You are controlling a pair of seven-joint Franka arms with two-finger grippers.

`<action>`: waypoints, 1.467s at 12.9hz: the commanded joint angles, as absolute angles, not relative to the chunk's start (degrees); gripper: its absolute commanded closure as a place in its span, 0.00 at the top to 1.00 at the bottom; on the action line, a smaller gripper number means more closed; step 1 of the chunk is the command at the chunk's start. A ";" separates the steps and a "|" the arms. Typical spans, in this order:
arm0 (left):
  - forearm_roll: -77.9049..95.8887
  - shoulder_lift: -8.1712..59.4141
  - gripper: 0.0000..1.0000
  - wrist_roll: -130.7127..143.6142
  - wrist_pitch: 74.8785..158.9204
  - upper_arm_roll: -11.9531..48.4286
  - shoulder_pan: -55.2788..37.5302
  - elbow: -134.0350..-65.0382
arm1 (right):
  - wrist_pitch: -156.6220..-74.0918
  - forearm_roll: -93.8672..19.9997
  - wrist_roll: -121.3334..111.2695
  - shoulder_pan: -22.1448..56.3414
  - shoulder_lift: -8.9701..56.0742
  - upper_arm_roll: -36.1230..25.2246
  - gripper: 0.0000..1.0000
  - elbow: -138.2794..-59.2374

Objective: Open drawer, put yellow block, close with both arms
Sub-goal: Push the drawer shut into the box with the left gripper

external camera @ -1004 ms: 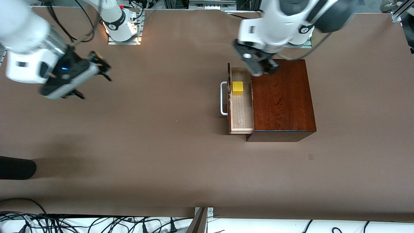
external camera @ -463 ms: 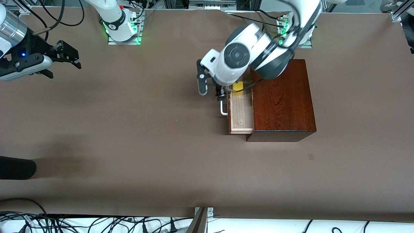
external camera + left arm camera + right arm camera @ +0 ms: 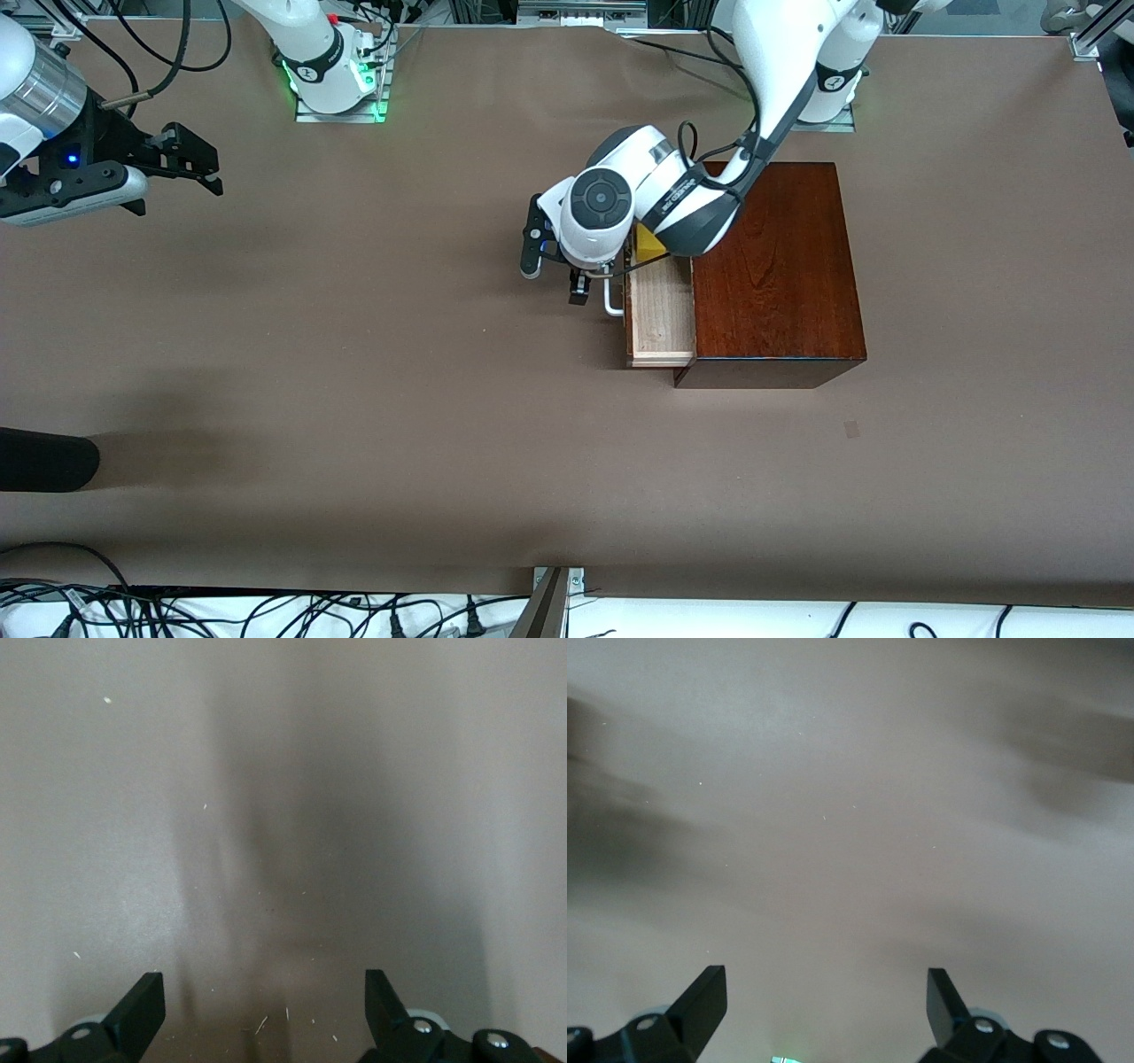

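The drawer [image 3: 660, 315] stands pulled out of the dark wooden box [image 3: 771, 275], its white handle [image 3: 611, 306] facing the right arm's end of the table. The yellow block [image 3: 651, 245] lies in the drawer, partly covered by the left arm's wrist. My left gripper [image 3: 555, 268] hangs low in front of the drawer beside the handle, open and holding nothing. In the left wrist view the left gripper [image 3: 263, 983] has only bare table between its fingers. My right gripper [image 3: 193, 164] waits open over the right arm's end of the table; the right gripper [image 3: 824, 979] is empty too.
A black rounded object [image 3: 44, 459] juts in at the table's edge at the right arm's end, nearer the front camera. Cables [image 3: 221, 611] run along the near edge. A small dark mark [image 3: 850, 430] lies on the brown table cover.
The left gripper went from over the box's edge down to the front of the drawer, beside the handle. The right arm drew back toward its own end and then held still.
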State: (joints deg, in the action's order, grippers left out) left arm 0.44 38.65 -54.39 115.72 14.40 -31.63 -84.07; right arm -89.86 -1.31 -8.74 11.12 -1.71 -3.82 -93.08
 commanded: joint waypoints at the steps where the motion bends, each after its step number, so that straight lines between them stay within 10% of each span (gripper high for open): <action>1: -1.49 38.85 1.00 -56.43 114.97 14.33 -31.47 -84.98 | -90.62 0.26 -7.65 10.28 -2.72 -3.07 1.00 -94.04; 19: -5.89 33.49 1.00 -58.36 97.03 13.71 -24.17 -85.52 | -88.59 0.09 -7.47 10.11 -1.49 -3.34 1.00 -92.37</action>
